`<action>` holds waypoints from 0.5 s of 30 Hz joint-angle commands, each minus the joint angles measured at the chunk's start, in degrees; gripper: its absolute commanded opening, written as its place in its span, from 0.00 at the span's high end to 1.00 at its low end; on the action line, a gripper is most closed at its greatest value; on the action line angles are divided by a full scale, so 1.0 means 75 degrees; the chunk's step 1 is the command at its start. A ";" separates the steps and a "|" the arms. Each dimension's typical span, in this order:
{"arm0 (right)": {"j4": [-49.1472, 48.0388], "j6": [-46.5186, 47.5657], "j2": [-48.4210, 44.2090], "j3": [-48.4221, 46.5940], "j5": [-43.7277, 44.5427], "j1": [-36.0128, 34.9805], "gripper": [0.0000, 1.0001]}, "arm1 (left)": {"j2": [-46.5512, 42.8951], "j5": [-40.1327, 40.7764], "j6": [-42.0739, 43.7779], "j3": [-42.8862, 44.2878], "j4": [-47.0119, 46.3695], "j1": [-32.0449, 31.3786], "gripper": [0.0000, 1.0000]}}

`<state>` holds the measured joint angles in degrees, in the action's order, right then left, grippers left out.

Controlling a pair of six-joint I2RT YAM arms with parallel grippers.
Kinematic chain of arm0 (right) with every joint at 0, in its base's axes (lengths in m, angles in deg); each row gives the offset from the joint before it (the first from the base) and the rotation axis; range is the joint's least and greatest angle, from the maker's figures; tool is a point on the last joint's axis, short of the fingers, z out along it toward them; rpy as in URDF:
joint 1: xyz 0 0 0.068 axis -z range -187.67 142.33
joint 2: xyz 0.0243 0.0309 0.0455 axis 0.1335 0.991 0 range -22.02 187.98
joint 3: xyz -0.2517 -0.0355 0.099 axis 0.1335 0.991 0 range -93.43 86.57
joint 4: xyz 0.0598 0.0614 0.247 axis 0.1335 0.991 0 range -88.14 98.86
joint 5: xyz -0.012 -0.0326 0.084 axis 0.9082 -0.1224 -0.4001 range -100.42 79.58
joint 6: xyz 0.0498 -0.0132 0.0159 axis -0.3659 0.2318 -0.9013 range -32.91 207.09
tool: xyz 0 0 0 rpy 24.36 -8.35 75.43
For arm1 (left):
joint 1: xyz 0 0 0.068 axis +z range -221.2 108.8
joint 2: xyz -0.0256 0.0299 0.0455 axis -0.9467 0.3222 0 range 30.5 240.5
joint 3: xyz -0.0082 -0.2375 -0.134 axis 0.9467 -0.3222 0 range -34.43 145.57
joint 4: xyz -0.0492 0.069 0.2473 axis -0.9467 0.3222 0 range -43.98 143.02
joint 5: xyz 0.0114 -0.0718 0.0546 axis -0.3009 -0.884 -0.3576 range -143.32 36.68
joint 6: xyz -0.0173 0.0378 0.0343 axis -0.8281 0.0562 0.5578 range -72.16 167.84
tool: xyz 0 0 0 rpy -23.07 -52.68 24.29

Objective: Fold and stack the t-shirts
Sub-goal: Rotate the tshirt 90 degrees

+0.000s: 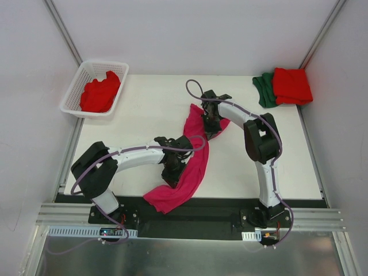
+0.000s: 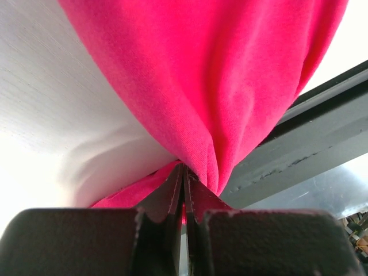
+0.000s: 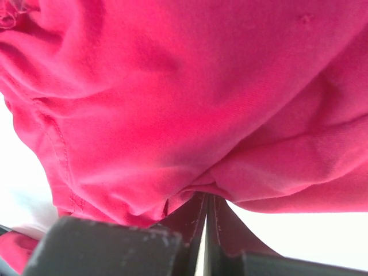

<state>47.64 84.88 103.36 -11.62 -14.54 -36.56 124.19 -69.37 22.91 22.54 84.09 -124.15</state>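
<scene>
A magenta-pink t-shirt (image 1: 192,164) stretches as a long band from the table's near edge up to the middle. My left gripper (image 1: 172,175) is shut on its lower part, the cloth (image 2: 218,103) pinched at the fingertips (image 2: 185,172). My right gripper (image 1: 210,127) is shut on the upper end, where pink folds (image 3: 190,98) bunch over its fingertips (image 3: 205,198). A folded red t-shirt (image 1: 292,85) lies on a folded dark green t-shirt (image 1: 264,89) at the far right corner. Another red t-shirt (image 1: 100,93) sits crumpled in the white basket (image 1: 77,86).
The basket stands at the table's far left corner. A black rail (image 1: 218,202) and metal frame (image 1: 190,215) run along the near edge, and the pink cloth's lower end hangs over that rail (image 2: 299,149). Grey walls enclose the table.
</scene>
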 commanded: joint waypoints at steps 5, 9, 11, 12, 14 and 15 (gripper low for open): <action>0.0247 0.0202 0.0474 -0.0770 -0.0224 0.0007 0.99 | 0.0199 -0.0261 -0.0098 0.0865 0.0269 -0.0346 1.00; 0.0259 0.0225 0.0544 -0.0970 -0.0400 0.0031 0.99 | 0.0258 -0.0215 -0.0098 0.0935 0.0268 -0.0463 1.00; 0.0318 0.0191 0.0405 -0.0947 -0.0225 0.0054 0.99 | 0.0188 -0.0063 -0.0063 0.0889 0.0292 -0.0464 1.00; 0.0295 0.0179 0.0241 -0.0842 0.0240 0.0066 0.99 | 0.0130 0.0019 -0.0051 0.0842 0.0338 -0.0464 1.00; 0.0120 0.0039 -0.0424 -0.0376 0.0990 0.0089 0.99 | -0.0115 0.0440 0.0019 0.0841 0.0479 -0.0452 1.00; 0.0049 -0.0055 -0.0695 -0.0187 0.1540 0.0136 0.99 | -0.0233 0.0592 0.0042 0.0888 0.0538 -0.0452 1.00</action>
<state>48.67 85.60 106.27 -16.63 -14.87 -36.43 125.66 -69.05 22.93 28.13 84.96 -127.12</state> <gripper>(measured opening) 0.015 0.002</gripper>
